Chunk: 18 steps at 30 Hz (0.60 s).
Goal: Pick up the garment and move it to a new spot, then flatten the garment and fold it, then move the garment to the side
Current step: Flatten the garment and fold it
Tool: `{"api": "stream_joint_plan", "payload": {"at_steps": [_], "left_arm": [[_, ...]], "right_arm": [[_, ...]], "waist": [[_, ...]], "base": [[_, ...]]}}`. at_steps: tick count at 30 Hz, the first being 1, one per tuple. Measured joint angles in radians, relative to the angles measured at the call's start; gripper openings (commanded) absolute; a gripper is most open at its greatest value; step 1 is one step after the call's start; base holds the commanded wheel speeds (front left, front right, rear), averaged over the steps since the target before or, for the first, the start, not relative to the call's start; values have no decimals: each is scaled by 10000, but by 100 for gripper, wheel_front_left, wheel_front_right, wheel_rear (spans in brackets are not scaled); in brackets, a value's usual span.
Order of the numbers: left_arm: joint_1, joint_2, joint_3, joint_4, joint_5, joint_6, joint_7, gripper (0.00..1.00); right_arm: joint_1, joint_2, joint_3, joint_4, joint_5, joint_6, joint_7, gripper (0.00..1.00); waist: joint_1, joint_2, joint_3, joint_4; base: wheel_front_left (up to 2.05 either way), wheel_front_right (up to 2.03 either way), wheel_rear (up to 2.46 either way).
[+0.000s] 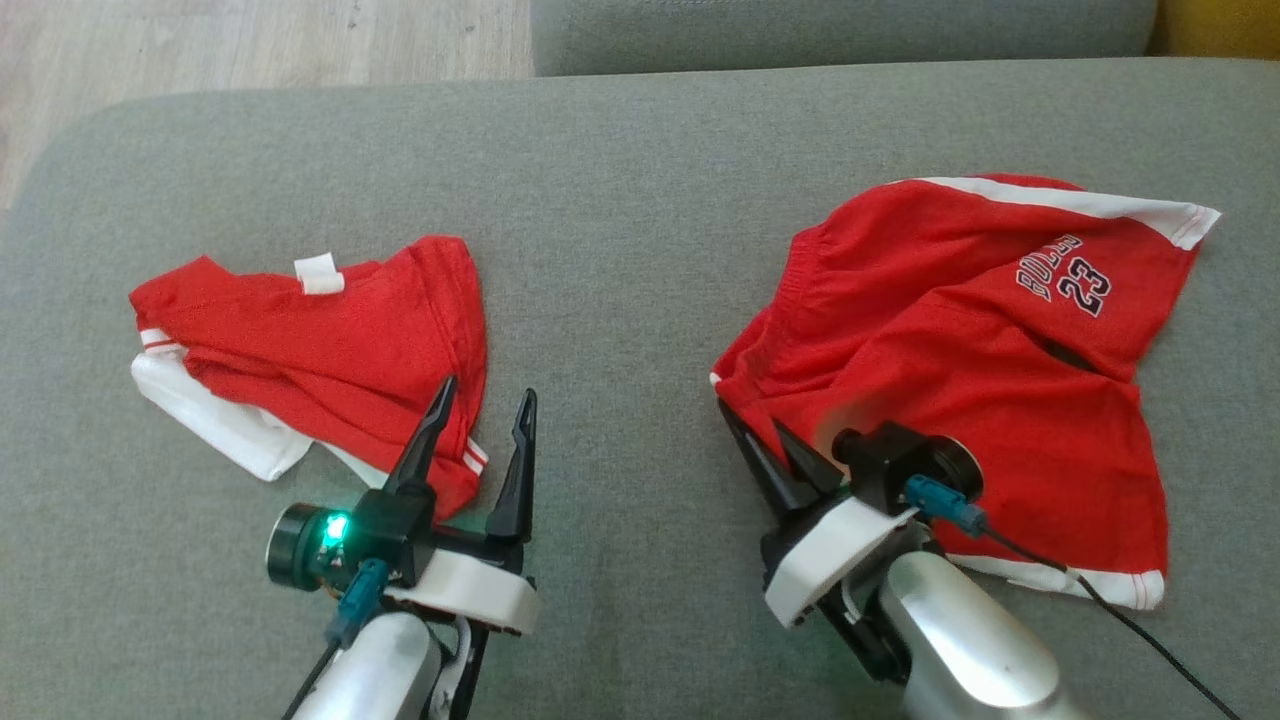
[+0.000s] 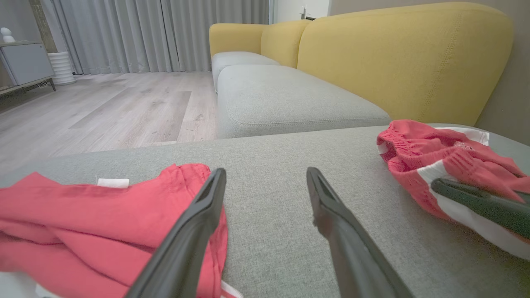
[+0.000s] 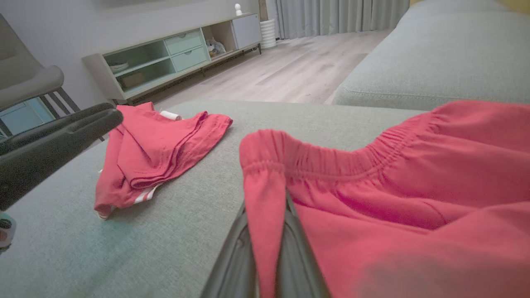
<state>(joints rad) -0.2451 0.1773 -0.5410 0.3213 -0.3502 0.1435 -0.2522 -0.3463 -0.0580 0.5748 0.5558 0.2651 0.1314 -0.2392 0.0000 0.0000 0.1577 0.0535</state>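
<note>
The garment (image 1: pixel 960 340) is a pair of red shorts with white trim and a "23" print, lying crumpled on the right of the grey cushion (image 1: pixel 620 200). My right gripper (image 1: pixel 752 418) is shut on the garment's near-left corner. In the right wrist view the elastic waistband (image 3: pixel 265 165) is pinched between its fingers (image 3: pixel 296 248). My left gripper (image 1: pixel 487 388) stands open at the right edge of a second red and white garment (image 1: pixel 330 340). One finger lies over that cloth, the other over bare cushion. Nothing sits between its fingers (image 2: pixel 186 240).
A second grey seat (image 2: pixel 281 99) with a yellow backrest (image 2: pixel 405 58) lies beyond the cushion's far edge. Wooden floor (image 1: pixel 250 40) shows at the far left. A low shelf unit (image 3: pixel 174 54) stands across the room. Bare cushion lies between the two garments.
</note>
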Motion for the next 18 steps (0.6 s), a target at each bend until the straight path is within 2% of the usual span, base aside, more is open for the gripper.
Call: {"api": "stream_joint_plan", "payload": {"at_steps": [6, 14, 15, 16, 17, 18], "left_arm": [[1, -2, 50, 0, 12, -29, 0, 100], [-1, -15, 54, 25, 113, -75, 0, 100], [-1, -17, 52, 40, 115, -119, 0, 100], [-1, -19, 52, 52, 127, -117, 0, 100], [-1, -19, 52, 58, 144, -117, 0, 100], [-1, -21, 52, 56, 159, -117, 0, 100]], "right_arm": [[-95, 0, -560, 849, 36, 0, 6, 0], [-726, -2, -1239, 2038, -552, 0, 19, 0], [-758, 0, -1344, 2140, -629, 0, 19, 4], [-776, 2, -1476, 2240, -727, 0, 19, 86], [-781, -2, -1599, 2341, -838, 0, 19, 100], [-782, -2, -1703, 2426, -932, 0, 17, 100]], "waist": [[0, 0, 23, -14], [0, 0, 133, 55], [0, 0, 142, 60], [0, 0, 146, 62], [0, 0, 148, 61], [0, 0, 151, 56]], "base": [[0, 0, 0], [0, 0, 0], [0, 0, 0], [0, 0, 0], [0, 0, 0], [0, 0, 0]]}}
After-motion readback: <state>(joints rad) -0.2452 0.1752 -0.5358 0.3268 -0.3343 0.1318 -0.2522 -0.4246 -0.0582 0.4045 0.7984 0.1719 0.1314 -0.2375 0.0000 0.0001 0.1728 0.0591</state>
